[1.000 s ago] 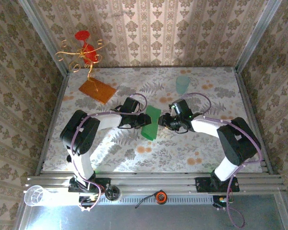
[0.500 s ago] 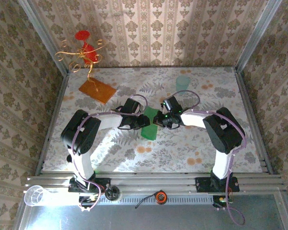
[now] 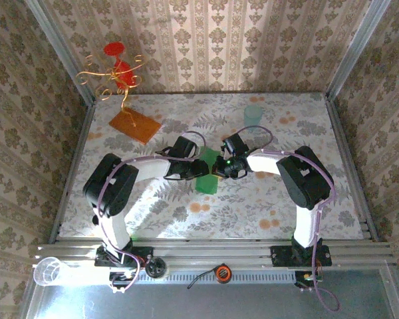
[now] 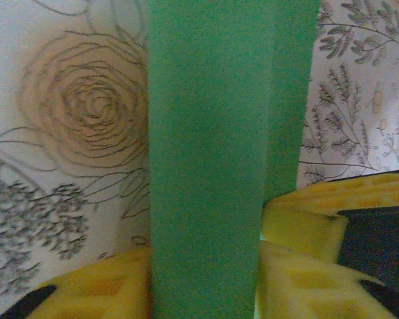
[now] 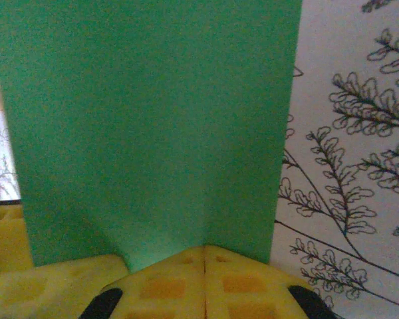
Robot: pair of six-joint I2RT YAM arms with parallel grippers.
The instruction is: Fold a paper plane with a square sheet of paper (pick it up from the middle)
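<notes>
My right fingers (image 5: pixel 166 286) pinch the paper plane (image 5: pixel 153 119) at the middle of the tabletop (image 3: pixel 266 206). Whether my left fingers (image 4: pixel 306 279) grip it, I cannot tell.

Right end effector (image 3: pixel 219 169) now tight on paper plane (image 3: pixel 207 183)

Bright, even overhead light on the floral table (image 3: pixel 253 206), shadows soft and faint, white glare blowing out the clear cup (image 3: pixel 48 271) at bottom left, wrist views grainy, paper plane (image 4: pixel 206 166) close to the lens and blurred
</notes>
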